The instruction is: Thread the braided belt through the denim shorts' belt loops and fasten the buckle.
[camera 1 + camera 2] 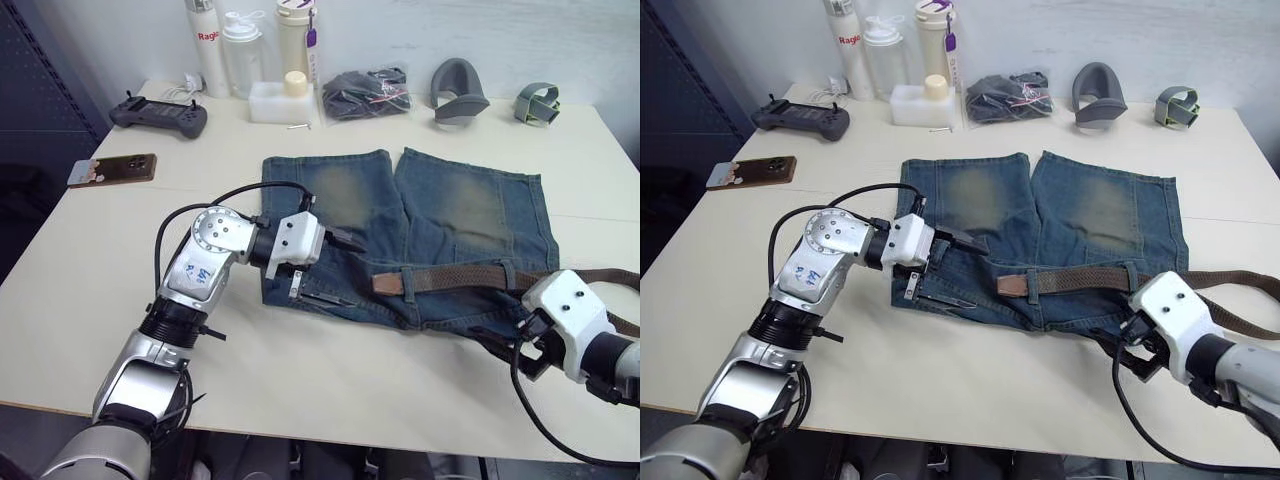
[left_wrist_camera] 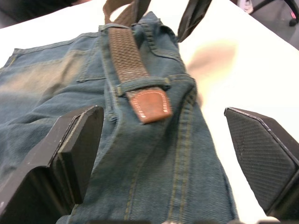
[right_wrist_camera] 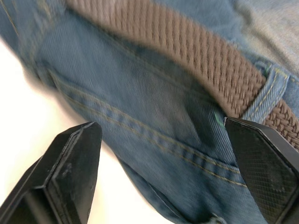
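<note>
Left eye view, pale table [image 1: 330, 390], denim shorts [image 1: 440, 215], white wall behind, both pincers wide

Lab bench: white table [image 1: 300, 380], handheld controller [image 1: 160, 116].

Faded denim shorts [image 1: 440, 230] lying flat, braided belt [image 1: 470, 277] partly threaded along waistband, tan tip free

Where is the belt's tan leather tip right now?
The tan leather tip lies on the denim shorts' waistband near its middle, just past a belt loop, between the open left gripper and the right gripper.
</note>
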You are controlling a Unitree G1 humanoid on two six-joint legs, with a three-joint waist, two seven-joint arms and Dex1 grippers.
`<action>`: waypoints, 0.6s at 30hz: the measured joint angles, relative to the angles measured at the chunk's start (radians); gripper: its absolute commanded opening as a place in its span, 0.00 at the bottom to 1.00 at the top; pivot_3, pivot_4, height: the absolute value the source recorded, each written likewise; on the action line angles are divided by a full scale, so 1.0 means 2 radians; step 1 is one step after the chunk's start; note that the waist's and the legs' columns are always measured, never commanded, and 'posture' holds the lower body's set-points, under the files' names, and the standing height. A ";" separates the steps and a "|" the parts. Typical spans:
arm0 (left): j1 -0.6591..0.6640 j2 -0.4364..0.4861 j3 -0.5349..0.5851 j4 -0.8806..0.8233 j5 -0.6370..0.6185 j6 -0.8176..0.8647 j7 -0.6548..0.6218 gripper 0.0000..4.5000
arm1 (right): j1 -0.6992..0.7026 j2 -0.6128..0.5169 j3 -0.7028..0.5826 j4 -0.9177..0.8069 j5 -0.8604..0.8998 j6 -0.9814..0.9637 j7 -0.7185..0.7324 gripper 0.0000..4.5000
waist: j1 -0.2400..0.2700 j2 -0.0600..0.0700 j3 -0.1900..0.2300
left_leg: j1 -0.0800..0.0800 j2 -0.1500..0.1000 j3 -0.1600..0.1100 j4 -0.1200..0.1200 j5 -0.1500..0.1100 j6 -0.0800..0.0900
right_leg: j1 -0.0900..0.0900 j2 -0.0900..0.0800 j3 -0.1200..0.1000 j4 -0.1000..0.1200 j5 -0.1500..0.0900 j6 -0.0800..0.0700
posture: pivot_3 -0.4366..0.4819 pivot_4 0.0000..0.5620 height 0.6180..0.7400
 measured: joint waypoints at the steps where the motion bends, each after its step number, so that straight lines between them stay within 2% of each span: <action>1: 0.004 0.000 -0.001 -0.002 0.004 -0.011 0.001 1.00 | 0.001 0.000 0.012 0.012 -0.026 -0.007 0.008 0.99 | 0.000 0.000 0.000 | 0.000 0.000 0.000 0.000 0.000 0.000 | 0.000 0.000 0.000 0.000 0.000 0.000 | 0.48 0.27 0.25; 3: 0.009 -0.001 -0.004 -0.001 0.015 -0.028 0.008 1.00 | -0.002 0.006 0.032 0.031 -0.060 -0.015 0.017 0.99 | 0.000 0.000 0.000 | 0.000 0.000 0.000 0.000 0.000 0.000 | 0.000 0.000 0.000 0.000 0.000 0.000 | 0.48 0.27 0.25; 6: 0.011 -0.015 -0.006 0.002 0.031 -0.045 0.030 1.00 | -0.029 0.045 0.052 0.047 -0.078 -0.014 0.019 0.99 | 0.000 0.000 0.000 | 0.000 0.000 -0.001 0.000 0.000 0.000 | 0.000 0.000 -0.001 0.000 0.000 0.000 | 0.48 0.27 0.25; 8: 0.011 -0.025 -0.008 0.006 0.039 -0.050 0.045 1.00 | -0.044 0.059 0.057 0.050 -0.084 -0.005 0.019 0.87 | -0.001 0.000 0.000 | 0.000 0.000 -0.001 0.000 0.000 0.000 | 0.001 0.000 -0.001 0.000 0.000 0.000 | 0.48 0.27 0.25; 9: 0.011 -0.028 -0.009 0.010 0.043 -0.053 0.051 1.00 | -0.049 0.062 0.060 0.050 -0.086 0.000 0.018 0.85 | -0.001 0.000 0.000 | 0.000 0.000 -0.001 0.000 0.000 0.000 | 0.001 0.000 -0.001 0.000 0.000 0.000 | 0.48 0.27 0.25; 17: 0.004 -0.077 -0.034 0.085 0.117 -0.176 0.128 1.00 | -0.091 0.103 0.070 0.046 -0.088 0.058 0.018 0.01 | 0.000 0.000 0.000 | 0.001 0.000 -0.001 0.000 0.000 0.000 | 0.001 -0.001 -0.001 0.000 0.000 0.000 | 0.48 0.27 0.25; 18: 0.000 -0.079 -0.036 0.095 0.123 -0.190 0.135 1.00 | -0.094 0.104 0.070 0.045 -0.088 0.062 0.018 0.00 | 0.000 0.000 0.000 | 0.001 0.000 -0.001 0.000 0.000 0.000 | 0.001 -0.001 -0.001 0.000 0.000 0.000 | 0.48 0.27 0.25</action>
